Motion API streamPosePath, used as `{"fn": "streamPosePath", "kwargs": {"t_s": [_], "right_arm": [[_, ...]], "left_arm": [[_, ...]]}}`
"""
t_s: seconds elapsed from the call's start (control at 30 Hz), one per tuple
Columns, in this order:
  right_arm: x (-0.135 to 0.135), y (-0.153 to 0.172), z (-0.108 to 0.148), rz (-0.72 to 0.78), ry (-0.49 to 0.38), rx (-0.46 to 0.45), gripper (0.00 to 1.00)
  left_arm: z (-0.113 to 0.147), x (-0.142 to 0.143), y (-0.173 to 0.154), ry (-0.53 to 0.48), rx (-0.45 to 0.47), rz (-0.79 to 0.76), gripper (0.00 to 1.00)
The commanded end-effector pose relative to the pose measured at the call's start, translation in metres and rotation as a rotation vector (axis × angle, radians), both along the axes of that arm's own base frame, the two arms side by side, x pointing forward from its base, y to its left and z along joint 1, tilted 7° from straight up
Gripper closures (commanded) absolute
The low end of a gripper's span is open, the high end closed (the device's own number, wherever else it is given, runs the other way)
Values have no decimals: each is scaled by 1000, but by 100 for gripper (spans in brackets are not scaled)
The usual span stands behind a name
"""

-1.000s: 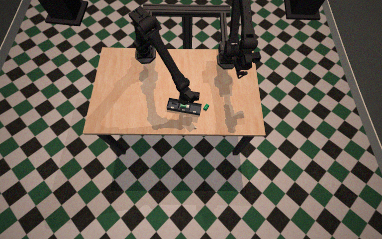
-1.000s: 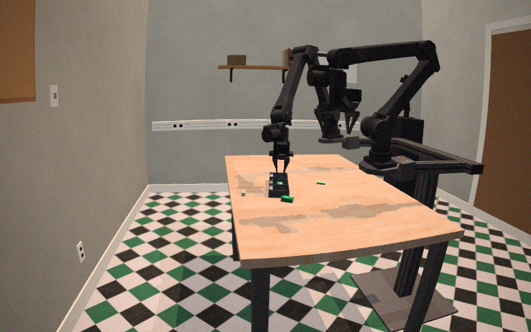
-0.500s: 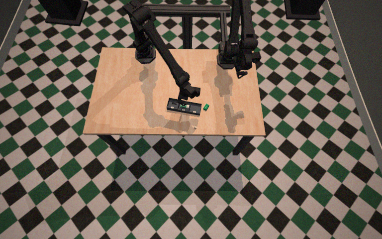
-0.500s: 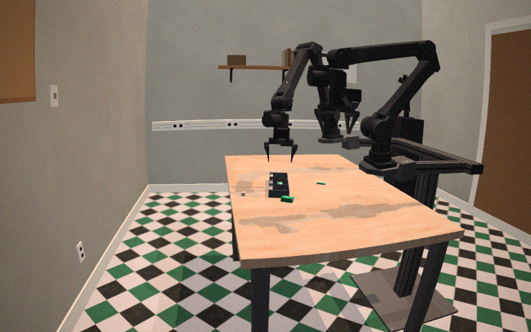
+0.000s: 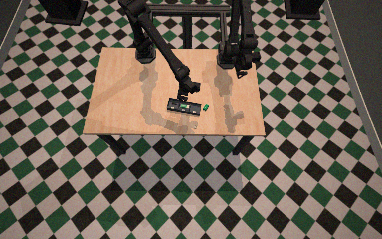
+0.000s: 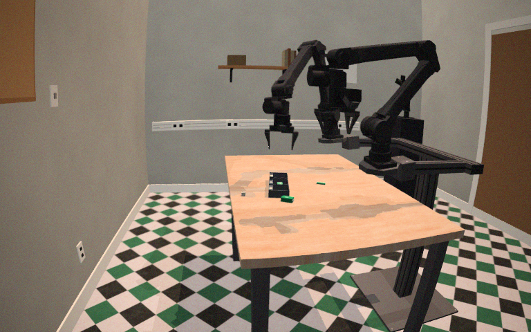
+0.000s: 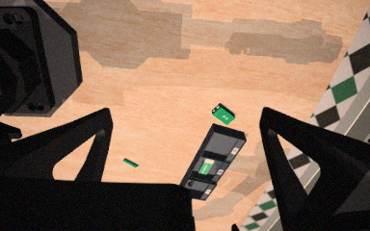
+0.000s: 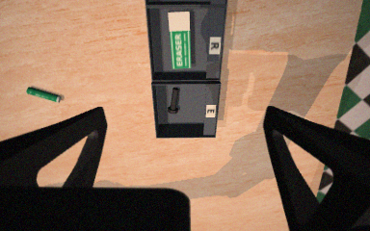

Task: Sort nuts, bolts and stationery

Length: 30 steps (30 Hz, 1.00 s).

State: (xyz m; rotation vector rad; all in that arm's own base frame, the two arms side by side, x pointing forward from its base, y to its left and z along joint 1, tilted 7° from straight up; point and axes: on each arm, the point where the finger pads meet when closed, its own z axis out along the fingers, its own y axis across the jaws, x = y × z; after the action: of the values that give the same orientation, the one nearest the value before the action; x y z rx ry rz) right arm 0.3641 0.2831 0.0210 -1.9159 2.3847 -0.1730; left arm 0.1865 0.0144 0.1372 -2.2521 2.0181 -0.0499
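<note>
Jaws apart on left gripper [image 5: 241, 74] [image 6: 338, 133] [image 7: 186, 112] and right gripper [image 5: 182, 97] [image 6: 281, 147] [image 8: 185, 115], bolt [image 5: 174, 103] [image 7: 191, 183] [image 8: 174, 100] in bin E [image 5: 167, 107] [image 6: 278, 173] [image 7: 196, 196] [image 8: 185, 131], its label [image 5: 172, 107] [image 6: 271, 175] [image 7: 208, 192] [image 8: 210, 111] legible only from right wrist

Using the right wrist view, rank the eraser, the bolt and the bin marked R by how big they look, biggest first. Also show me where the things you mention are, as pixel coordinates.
1. Bin marked R [image 8: 163, 63]
2. Eraser [image 8: 181, 43]
3. Bolt [image 8: 174, 98]

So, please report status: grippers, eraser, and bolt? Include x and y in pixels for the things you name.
Both grippers [image 6: 334, 125] [image 7: 187, 112] [image 6: 281, 147] [image 8: 185, 110] open, nothing held. Green-and-white block eraser [image 5: 184, 106] [image 7: 206, 166] [image 8: 180, 40] in R. Dark metal bolt [image 8: 174, 100] in E. No obstruction visible there.
</note>
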Motion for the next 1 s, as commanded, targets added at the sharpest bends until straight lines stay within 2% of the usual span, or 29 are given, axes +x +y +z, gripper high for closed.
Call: {"fn": "streamPosePath", "kwargs": {"t_s": [0.0,0.03,0.1,0.13,0.37,0.4,0.43,0.47,0.5,0.6,0.9,0.93,0.97], "right_arm": [[8,15,20,0,-24,17,0],[-10,-5,-8,-6,40,-40,0],[2,11,13,0,9,-11,0],[6,16,37,0,-25,18,0],[2,17,65,0,-26,19,0],[2,17,65,0,-26,20,0],[-1,6,48,-1,1,-3,0],[3,13,48,-5,3,-6,0],[-12,0,33,-4,35,-35,0],[-15,-3,30,-2,43,-41,0],[-9,2,34,-2,26,-27,0],[-2,6,46,-1,1,-3,0],[-1,6,46,-1,1,-3,0]], "left_arm": [[2,-2,1,-4,-4,15,0],[2,-2,1,-4,-4,15,0],[2,-2,1,-4,-4,15,0],[2,-2,1,-4,-4,15,0],[2,-2,1,-4,-4,15,0],[2,-2,1,-4,-4,15,0],[2,-2,1,-4,-4,15,0],[2,-2,1,-4,-4,15,0],[2,-2,1,-4,-4,15,0],[2,-2,1,-4,-4,15,0],[2,-2,1,-4,-4,15,0],[2,-2,1,-4,-4,15,0],[2,-2,1,-4,-4,15,0]]}}
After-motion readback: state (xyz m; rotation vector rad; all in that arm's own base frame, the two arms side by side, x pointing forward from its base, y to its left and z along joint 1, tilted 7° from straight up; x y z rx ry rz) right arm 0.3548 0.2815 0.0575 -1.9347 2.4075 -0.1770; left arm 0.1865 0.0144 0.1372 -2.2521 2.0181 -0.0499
